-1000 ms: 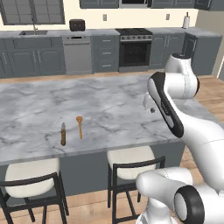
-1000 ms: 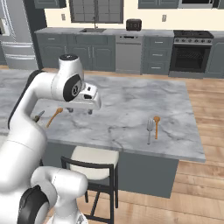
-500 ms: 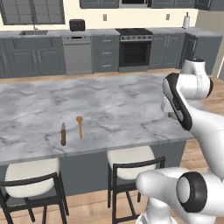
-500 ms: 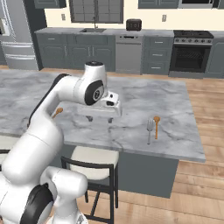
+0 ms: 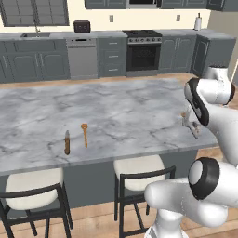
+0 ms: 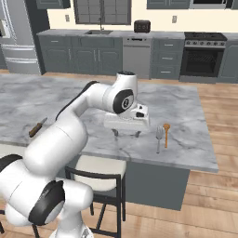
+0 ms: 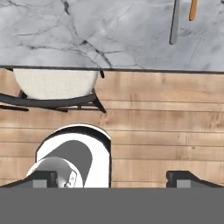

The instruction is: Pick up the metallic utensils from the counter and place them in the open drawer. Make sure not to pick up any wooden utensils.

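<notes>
while the gripper hovers spread, fork lies on counter.

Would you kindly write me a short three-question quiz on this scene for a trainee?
1. True or false: the gripper holds the fork.
2. What lies just beside the fork? A. a wooden spoon B. a plate C. a cup
3. Fill in: the fork lies on the ____.
Key: 1 false; 2 A; 3 counter.
</notes>
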